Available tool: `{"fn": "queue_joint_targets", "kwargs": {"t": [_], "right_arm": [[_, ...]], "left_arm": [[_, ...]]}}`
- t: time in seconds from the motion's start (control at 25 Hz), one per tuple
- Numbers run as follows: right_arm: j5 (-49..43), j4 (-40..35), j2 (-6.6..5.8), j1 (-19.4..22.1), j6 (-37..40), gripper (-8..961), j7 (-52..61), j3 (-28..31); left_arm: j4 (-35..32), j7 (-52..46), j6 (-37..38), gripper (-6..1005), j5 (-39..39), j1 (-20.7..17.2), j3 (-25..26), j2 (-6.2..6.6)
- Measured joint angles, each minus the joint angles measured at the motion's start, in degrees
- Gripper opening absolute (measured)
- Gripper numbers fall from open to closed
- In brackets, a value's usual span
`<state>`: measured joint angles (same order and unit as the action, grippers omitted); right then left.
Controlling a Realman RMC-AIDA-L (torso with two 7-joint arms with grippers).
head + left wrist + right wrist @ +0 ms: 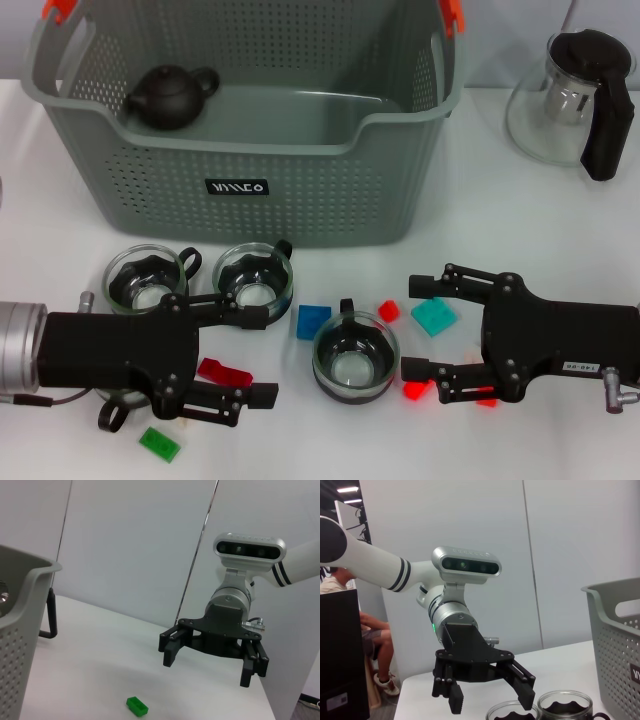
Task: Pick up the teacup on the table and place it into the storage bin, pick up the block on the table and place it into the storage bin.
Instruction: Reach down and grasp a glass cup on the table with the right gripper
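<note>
The grey perforated storage bin (pixel 300 190) stands at the back of the table, with a black teapot (pixel 168 96) inside. Four glass teacups stand in front of it: left (pixel 148 281), middle (pixel 255 276), nearer and one partly hidden under my left gripper. Small blocks lie around them: blue (pixel 312 321), teal (pixel 433 316), red (pixel 225 373), green (pixel 159 443). My left gripper (pixel 256 355) is open and empty, low over the table, with the red block on the table below its fingers. My right gripper (pixel 420 328) is open and empty beside the near cup and next to the teal block.
A glass kettle with a black handle (pixel 580 98) stands at the back right. More small red blocks (pixel 388 311) lie near the right gripper. The right wrist view shows the left gripper (pixel 485 690) above two cups (pixel 565 706). The left wrist view shows the right gripper (pixel 212 662) and a green block (pixel 136 706).
</note>
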<state>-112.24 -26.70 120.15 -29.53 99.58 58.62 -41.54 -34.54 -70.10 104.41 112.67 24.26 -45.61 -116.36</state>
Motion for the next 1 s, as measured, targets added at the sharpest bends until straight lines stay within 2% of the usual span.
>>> {"fn": "queue_joint_targets", "kwargs": {"t": [1.0], "right_arm": [[0.00,-0.38,0.00,0.09,0.27,928,0.59,-0.03]], "left_arm": [[0.00,0.13,0.08,888,0.00,-0.15,-0.09,0.00]]}}
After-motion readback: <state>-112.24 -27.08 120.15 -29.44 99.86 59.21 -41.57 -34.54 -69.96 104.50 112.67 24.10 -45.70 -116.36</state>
